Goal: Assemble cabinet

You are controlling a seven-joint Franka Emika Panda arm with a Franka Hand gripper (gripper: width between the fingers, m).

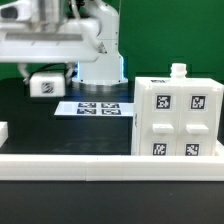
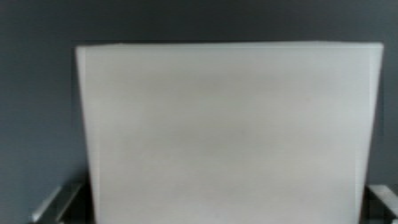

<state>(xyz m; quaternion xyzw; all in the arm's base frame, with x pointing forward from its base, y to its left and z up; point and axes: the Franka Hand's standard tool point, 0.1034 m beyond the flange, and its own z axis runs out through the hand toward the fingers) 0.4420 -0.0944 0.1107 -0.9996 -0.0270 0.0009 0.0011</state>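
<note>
My gripper (image 1: 50,35) is high at the exterior view's left, shut on a white box-shaped block with a dark tag that it holds level above the table. In the wrist view the block (image 2: 222,120) fills most of the picture, and the gripper (image 2: 214,208) has one dark finger (image 2: 54,205) at each side edge of it. The white cabinet body (image 1: 175,115), with several black tags on its faces and a small knob (image 1: 180,70) on top, stands at the exterior view's right.
The black table lies below the held block. The marker board (image 1: 100,107) lies flat in the middle. A white rail (image 1: 100,160) runs along the front. The arm's base (image 1: 100,65) stands behind.
</note>
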